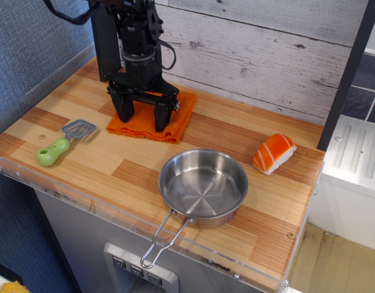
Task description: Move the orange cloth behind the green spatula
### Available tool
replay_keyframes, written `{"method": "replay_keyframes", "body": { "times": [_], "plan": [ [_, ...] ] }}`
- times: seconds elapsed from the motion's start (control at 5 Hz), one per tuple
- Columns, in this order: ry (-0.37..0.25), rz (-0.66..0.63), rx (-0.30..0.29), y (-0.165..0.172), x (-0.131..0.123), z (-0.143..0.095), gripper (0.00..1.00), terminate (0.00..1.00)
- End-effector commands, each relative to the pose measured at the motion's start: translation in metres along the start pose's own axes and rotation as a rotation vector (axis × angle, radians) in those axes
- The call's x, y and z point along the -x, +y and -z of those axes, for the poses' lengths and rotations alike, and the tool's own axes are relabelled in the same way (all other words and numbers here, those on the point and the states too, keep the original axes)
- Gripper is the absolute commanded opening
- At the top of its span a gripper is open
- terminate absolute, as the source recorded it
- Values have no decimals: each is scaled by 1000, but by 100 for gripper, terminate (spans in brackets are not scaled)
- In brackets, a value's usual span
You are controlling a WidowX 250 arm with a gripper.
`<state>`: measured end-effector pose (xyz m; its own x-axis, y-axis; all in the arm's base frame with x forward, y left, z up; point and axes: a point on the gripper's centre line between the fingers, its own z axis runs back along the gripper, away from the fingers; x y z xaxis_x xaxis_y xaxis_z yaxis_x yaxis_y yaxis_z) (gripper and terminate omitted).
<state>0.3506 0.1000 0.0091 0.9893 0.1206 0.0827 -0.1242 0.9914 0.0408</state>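
The orange cloth (176,122) lies a little rumpled on the wooden counter near the back wall, to the back right of the green spatula (59,144). The spatula lies at the front left, with its green handle toward the front edge and its grey slotted blade pointing back. My gripper (143,117) points straight down over the cloth. Its jaws stand wide apart and both black fingertips (125,115) rest on the fabric. The arm hides the middle of the cloth.
A steel pan (202,183) with a wire handle sits front centre, its handle over the front edge. An orange-and-white sushi piece (274,152) lies at the right. A plank wall runs along the back, and a blue wall stands at the left.
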Motion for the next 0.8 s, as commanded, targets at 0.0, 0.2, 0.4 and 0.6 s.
{"method": "replay_keyframes", "body": {
  "times": [0.0,0.2,0.4,0.6],
  "plan": [
    [-23,-79,-35,46,3,-13,100,0],
    [-30,-92,-30,52,2,-17,100,0],
    [-51,-89,-29,52,1,-24,100,0],
    [-64,-89,-25,45,4,-30,100,0]
  ]
}}
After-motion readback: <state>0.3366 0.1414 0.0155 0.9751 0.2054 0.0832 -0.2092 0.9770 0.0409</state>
